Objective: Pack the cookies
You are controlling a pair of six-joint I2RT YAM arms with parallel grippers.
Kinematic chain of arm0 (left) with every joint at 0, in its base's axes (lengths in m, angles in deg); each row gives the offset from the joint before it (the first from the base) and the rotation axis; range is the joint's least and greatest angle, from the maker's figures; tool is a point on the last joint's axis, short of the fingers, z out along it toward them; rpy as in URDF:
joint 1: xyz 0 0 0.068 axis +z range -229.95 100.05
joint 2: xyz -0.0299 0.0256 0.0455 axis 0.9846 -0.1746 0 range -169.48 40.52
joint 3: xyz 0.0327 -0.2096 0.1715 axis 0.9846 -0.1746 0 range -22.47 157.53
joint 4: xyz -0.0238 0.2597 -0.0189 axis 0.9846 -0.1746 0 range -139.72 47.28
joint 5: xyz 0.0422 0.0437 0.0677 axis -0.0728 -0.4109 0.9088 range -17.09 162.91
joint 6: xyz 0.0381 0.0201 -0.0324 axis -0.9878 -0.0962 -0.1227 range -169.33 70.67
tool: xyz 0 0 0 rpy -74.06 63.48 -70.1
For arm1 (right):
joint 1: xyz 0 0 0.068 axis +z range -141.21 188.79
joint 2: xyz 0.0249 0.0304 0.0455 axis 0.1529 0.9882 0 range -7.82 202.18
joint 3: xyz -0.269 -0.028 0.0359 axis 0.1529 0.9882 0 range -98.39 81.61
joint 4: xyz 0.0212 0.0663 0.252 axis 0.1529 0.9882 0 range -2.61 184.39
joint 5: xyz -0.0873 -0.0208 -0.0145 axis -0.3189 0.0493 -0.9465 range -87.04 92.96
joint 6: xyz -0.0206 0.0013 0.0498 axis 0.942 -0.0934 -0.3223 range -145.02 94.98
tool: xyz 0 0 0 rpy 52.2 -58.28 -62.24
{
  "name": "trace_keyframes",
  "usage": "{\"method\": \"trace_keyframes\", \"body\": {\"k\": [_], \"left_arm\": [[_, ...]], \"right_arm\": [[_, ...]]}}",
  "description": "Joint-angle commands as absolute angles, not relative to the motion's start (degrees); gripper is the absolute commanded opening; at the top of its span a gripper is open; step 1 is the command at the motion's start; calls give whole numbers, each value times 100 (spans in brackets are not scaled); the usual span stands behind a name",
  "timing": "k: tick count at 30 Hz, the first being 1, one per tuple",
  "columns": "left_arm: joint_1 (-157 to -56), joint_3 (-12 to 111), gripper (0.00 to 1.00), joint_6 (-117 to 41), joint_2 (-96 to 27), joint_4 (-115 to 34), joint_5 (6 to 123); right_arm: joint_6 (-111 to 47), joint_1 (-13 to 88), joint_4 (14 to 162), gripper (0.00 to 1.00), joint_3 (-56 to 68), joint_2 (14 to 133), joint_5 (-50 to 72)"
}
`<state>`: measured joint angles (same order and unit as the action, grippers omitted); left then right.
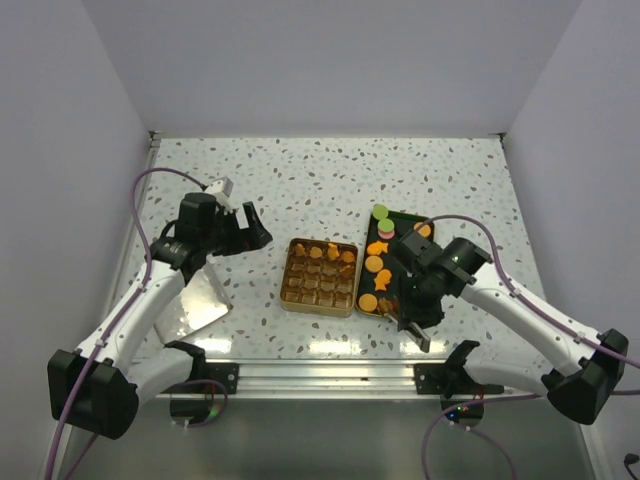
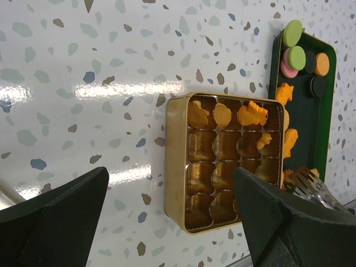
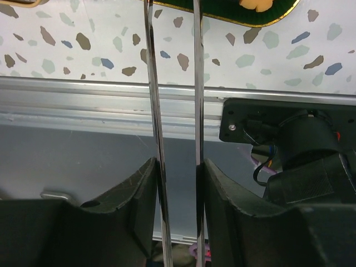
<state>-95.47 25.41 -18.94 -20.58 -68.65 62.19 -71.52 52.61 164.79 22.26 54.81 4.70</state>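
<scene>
A gold tin (image 1: 287,292) with square compartments sits mid-table; orange-tan cookies (image 1: 318,252) lie in its far row, also in the left wrist view (image 2: 222,114). More cookies (image 1: 375,266) lie on a dark green tray (image 1: 404,221) right of the tin. My right gripper (image 1: 412,308) hovers over the tray's near end, shut on metal tongs (image 3: 156,111), whose tips (image 2: 311,182) reach the tray's near cookies. My left gripper (image 1: 254,236) is open and empty, left of the tin, its jaws wide apart in the left wrist view (image 2: 171,173).
A silver lid (image 1: 205,300) lies on the table at the near left under the left arm. Green, pink and dark round sweets (image 2: 295,55) sit at the tray's far end. The table's metal front rail (image 3: 83,105) runs just below the tray.
</scene>
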Motion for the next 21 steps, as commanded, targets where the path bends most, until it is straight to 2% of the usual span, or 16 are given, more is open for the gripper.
{"method": "trace_keyframes", "body": {"k": [1,6,12,21], "left_arm": [[-9585,2491,100,-2032,-1951,-6584,6236],[-9585,2525,100,-2024,-2021,-6540,6236],[-9585,2692,100,-2059,-2153,-6531,6236],[-9585,2974,100,-2112,-2320,-6575,6245]], "right_arm": [[-6985,5274,17070,30,2009,5607,428],[-6958,5274,17193,26,1816,5721,305],[-6914,5274,17703,25,465,6186,-590],[-6756,5274,17581,22,-592,6829,-768]]}}
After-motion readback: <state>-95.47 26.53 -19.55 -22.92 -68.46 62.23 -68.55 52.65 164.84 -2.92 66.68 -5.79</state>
